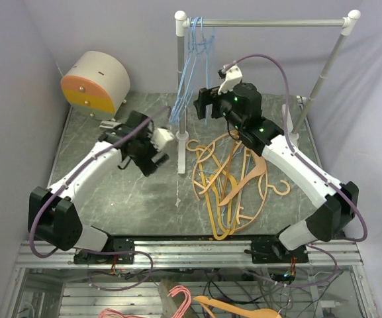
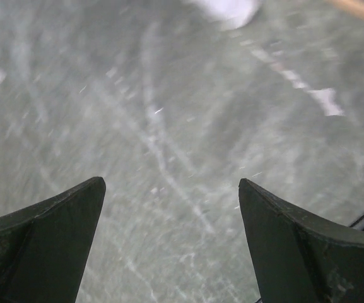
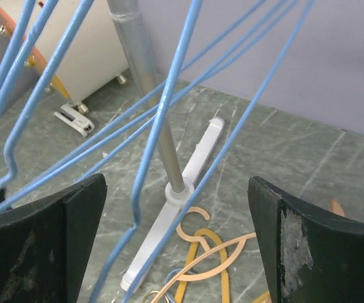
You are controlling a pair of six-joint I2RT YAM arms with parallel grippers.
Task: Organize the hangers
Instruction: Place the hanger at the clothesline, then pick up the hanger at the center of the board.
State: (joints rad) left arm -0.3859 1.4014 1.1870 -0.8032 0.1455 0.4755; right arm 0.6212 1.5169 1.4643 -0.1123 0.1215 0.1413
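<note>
My left end effector (image 1: 149, 161) hangs over the surface (image 1: 111, 192) with its fingers spread wide and nothing between them; its wrist view shows only bare grey marbled stone under the gap (image 2: 172, 183).

My right end effector (image 1: 204, 103) is raised beside the rack's left post (image 1: 181, 99). Its jaws stand far apart, and they clamp nothing. In its wrist view several strands of the light-blue wire hangers (image 3: 169, 95) cross the gap, without either finger pressing on them.

The light-blue wire hangers hang in a bunch at the left end of the rail (image 1: 263, 22). The orange and tan hangers (image 1: 227, 179) lie tangled in a heap on the surface, just right of the post's white foot (image 3: 182, 196) and under my right arm.

A beige drum (image 1: 98, 83) with an orange face sits in the rear left corner, and a small white clip (image 3: 74, 120) lies near it. A purple cable (image 1: 277, 66) arcs above the right arm.

Lilac walls close in the left, back and right sides. The open stretch of surface is on the left, in front of the left arm. Pink hangers (image 1: 177, 298) lie below the front edge.
</note>
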